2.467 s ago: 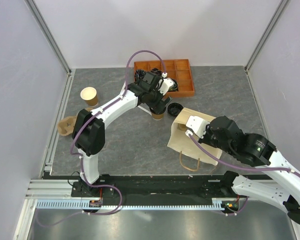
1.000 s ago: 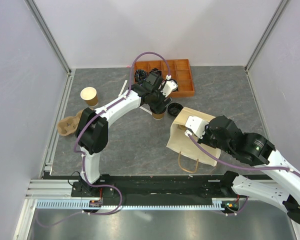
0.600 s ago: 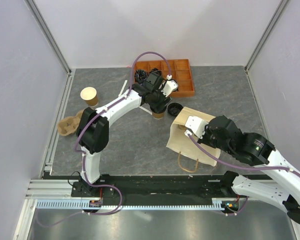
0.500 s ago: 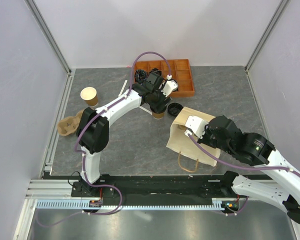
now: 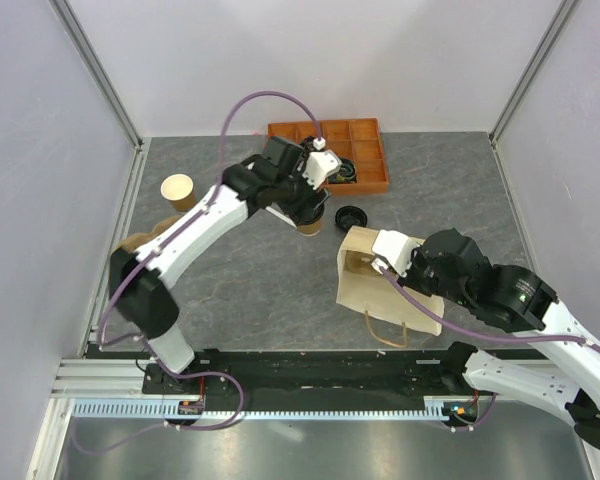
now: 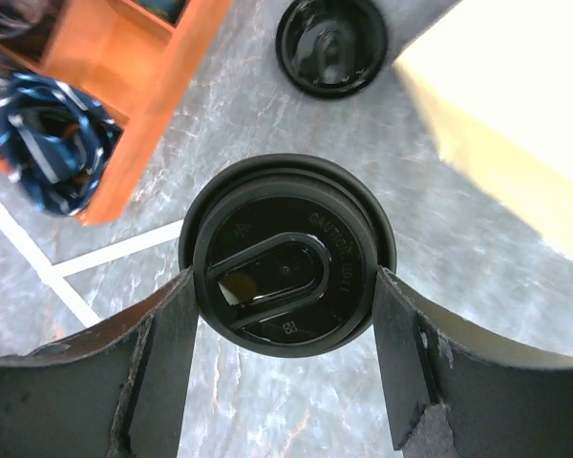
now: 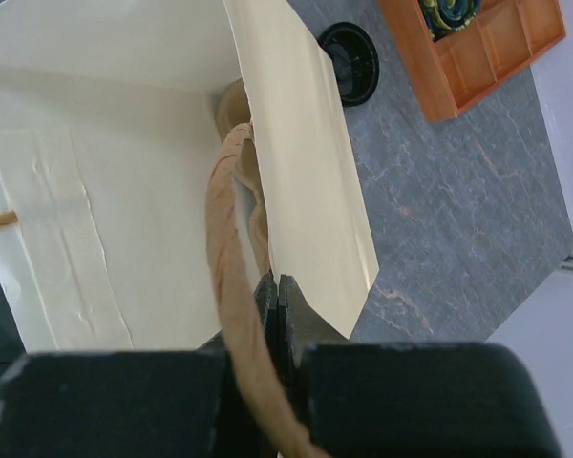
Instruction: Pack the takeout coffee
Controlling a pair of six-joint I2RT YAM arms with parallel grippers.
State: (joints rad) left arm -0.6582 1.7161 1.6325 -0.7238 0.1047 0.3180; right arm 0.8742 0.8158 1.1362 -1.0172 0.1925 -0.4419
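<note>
The takeout coffee (image 5: pixel 310 222), a brown paper cup under a round black lid (image 6: pixel 286 281), sits between my left gripper's fingers. The left gripper (image 6: pixel 285 286) is shut on the cup just below the lid rim, a finger pressed to each side, over the grey table left of the bag. The cream paper bag (image 5: pixel 400 305) lies at centre right with its mouth facing up and to the front. My right gripper (image 7: pixel 278 286) is shut on the bag's upper edge (image 7: pixel 306 191), holding the mouth open beside the twisted paper handle (image 7: pixel 224 239).
A loose black lid (image 5: pixel 352 216) lies between the cup and the bag. The orange compartment tray (image 5: pixel 365 175) stands at the back. A lidless brown cup (image 5: pixel 178 190) and a tan pulp carrier (image 5: pixel 132 246) are at the left, near the side rail.
The left arm has swung its elbow leftward and the lidded cup has shifted slightly up and left in its grip. The right gripper has barely moved, so the bag's mouth looks about the same.
</note>
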